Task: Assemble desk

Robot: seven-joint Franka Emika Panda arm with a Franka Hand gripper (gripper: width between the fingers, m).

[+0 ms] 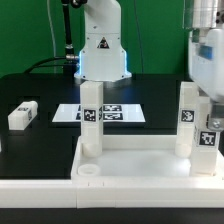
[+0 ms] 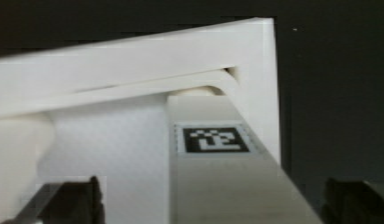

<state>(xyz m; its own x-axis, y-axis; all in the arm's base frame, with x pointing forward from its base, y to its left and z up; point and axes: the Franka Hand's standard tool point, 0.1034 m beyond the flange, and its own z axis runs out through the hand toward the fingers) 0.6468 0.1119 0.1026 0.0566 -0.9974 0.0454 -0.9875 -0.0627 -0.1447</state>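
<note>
The hand (image 1: 212, 116) (image 2: 207, 205) hangs at the exterior view's right, straight above the near leg (image 1: 207, 150) (image 2: 224, 170), with its two dark fingers (image 2: 68, 200) spread wide to either side of that leg's upper end. In the wrist view a dark gap shows between the leg and one finger, so the hand grips nothing; whether the other finger brushes the leg I cannot tell. The leg's tag faces the wrist camera, and beyond it the leg meets the top (image 1: 140, 186) (image 2: 100, 85). From where the exterior camera stands, the top lies flat at the front of the black tabletop (image 1: 40, 145), rim up like a shallow tray. Three legs stand upright in it. The near leg is in the corner nearest the camera on the exterior view's right, under the hand. The far leg (image 1: 187, 118) is just beside it in the corner behind. The left leg (image 1: 90, 130) is in the back corner on the exterior view's left. In the front corner on that same side a round socket (image 1: 90, 172) shows in the top. A loose leg (image 1: 22, 115) lies on its side on the tabletop, well apart from the top and the hand, toward the exterior view's left. The marker board (image 1: 122, 113) lies flat behind the top, showing on both sides of the left leg as seen from here, in front of the arm's base (image 1: 100, 55).
</note>
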